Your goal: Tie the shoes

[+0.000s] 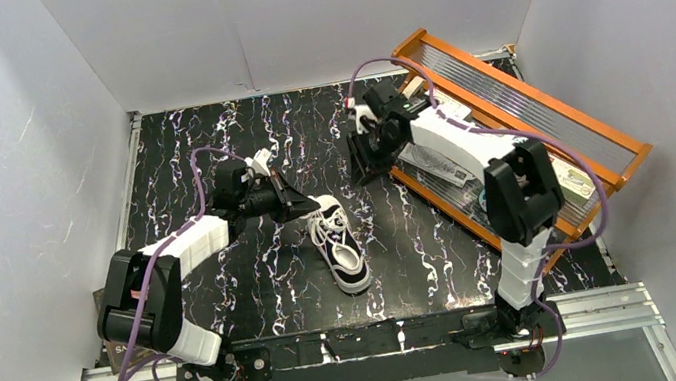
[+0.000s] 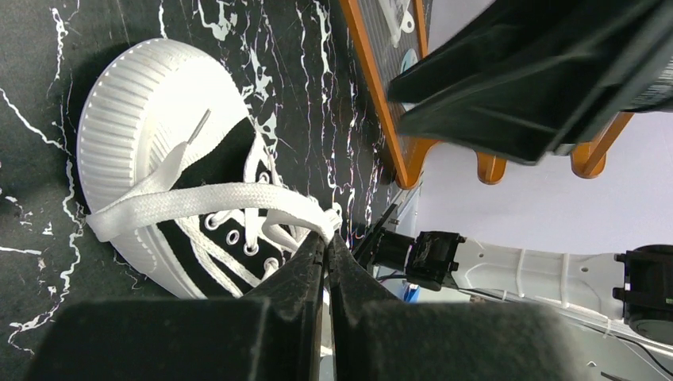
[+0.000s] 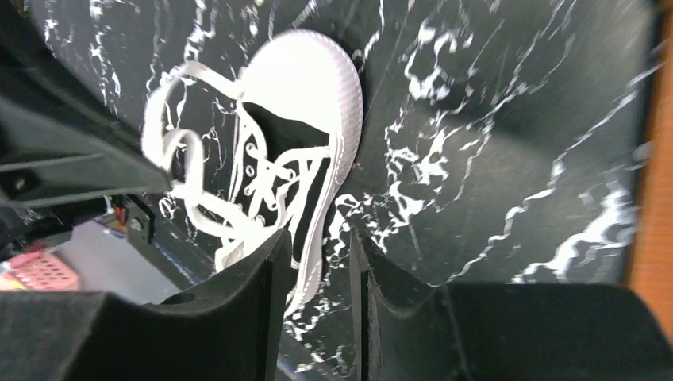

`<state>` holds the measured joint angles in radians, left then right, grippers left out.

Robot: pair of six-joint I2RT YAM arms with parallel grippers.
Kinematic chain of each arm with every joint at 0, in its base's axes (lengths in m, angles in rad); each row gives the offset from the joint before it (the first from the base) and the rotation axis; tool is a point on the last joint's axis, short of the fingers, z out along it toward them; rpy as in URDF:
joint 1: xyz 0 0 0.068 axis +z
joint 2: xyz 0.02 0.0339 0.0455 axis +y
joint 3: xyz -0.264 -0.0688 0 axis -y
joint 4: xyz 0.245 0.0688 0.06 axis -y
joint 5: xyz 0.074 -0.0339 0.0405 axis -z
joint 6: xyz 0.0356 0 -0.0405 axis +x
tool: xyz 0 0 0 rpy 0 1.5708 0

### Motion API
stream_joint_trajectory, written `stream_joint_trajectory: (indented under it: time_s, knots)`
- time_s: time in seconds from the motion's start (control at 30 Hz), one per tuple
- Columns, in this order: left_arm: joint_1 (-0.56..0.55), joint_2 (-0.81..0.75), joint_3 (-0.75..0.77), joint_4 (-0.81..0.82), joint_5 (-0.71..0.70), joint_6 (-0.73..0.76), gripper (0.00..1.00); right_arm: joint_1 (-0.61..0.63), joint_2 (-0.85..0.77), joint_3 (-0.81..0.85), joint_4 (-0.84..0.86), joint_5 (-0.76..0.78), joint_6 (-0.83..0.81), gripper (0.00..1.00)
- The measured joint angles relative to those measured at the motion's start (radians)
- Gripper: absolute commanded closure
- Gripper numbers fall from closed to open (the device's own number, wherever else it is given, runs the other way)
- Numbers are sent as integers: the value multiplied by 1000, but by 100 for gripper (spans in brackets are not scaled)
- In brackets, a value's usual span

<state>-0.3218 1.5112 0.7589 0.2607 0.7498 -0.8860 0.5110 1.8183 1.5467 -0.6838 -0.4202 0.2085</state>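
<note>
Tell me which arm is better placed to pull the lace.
Left, probably: the left gripper is shut on the white lace at the sneaker; the right gripper hangs apart, empty.

Table (image 1: 229, 298): black top with white marble veining.

Item one: a single sneaker (image 1: 343, 250) stands sole down directly on the top, near the centre and slightly toward the near edge. Its white toe cap points at the far edge. The laces (image 2: 198, 202) are untied.

Item two: an orange-framed tray (image 1: 526, 88) sits askew at the far right corner, with its right end past the right edge. Whether it lies flat cannot be told.

A metal rail (image 1: 368, 348) runs along the near edge.
</note>
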Motion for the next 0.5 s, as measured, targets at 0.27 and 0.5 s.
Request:
stream_joint_trajectory:
  time_s: [0.27,0.5]
  knots:
    - [0,0,-42,47,6,-19,100,71,200,60,-137,-12,229,54]
    - [0,-7,-66,73,10,-40,100,150,241,104,-159,34,307,56]
